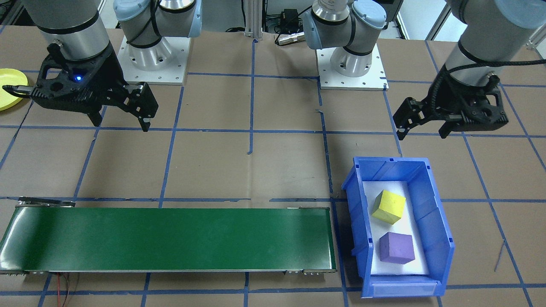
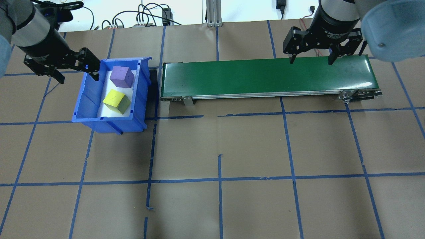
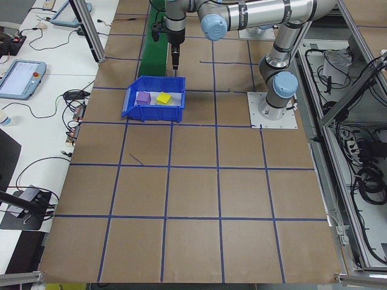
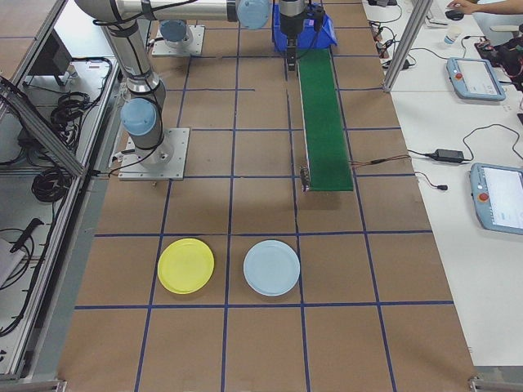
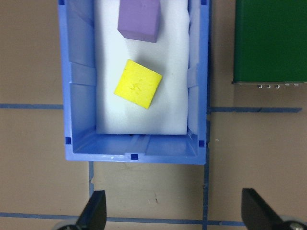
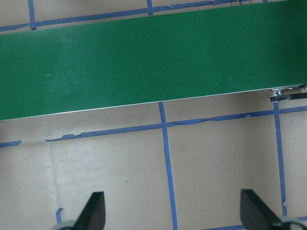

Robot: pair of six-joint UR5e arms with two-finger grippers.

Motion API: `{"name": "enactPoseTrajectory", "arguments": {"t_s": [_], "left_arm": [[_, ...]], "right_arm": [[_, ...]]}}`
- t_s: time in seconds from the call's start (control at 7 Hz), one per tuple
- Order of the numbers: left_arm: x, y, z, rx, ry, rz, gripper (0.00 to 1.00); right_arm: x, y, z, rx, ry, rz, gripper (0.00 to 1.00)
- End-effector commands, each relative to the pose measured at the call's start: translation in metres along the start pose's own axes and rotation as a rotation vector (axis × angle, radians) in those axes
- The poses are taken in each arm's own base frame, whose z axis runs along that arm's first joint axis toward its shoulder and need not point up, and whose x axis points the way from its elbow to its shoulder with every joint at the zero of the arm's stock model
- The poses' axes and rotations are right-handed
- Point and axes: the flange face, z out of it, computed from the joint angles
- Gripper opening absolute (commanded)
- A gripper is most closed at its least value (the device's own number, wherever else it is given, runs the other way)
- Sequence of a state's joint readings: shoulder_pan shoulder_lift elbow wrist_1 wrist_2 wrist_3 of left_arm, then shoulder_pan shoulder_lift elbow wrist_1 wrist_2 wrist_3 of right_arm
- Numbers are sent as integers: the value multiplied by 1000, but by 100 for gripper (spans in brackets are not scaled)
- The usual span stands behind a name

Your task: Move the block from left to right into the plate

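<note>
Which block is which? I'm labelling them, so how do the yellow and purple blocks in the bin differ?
Colour: the yellow block is bright yellow, the purple block violet. Pose: the yellow block sits turned askew to the blue bin walls, the purple block nearly square to them. Place: the purple block lies towards the bin's far end from the robot. Both are similar cubes resting on the white lining.
</note>
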State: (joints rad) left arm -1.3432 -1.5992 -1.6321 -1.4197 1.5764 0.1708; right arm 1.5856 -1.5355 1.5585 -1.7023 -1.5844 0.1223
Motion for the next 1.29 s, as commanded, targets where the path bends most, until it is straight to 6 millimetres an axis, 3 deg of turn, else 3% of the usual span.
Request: {"name": "enactPoseTrajectory", "arguments": {"t_s": [0.0,0.43,0.71,1.0,1.14], "left_arm": [[-19,-25,26,21,4,-6,100],[-25,-55,91,-7,9,93,100],[-25,-56,105,-34,20,170,100],[-24,-56,136,-85,41,243,100],[-24,-57,142,-88,51,281,100]], "right_arm": [[1,0,0,0,0,1,100],[1,0,0,-1,0,0,100],[1,0,0,0,0,1,100],[1,0,0,-1,0,1,100],[1,0,0,-1,0,1,100]]}}
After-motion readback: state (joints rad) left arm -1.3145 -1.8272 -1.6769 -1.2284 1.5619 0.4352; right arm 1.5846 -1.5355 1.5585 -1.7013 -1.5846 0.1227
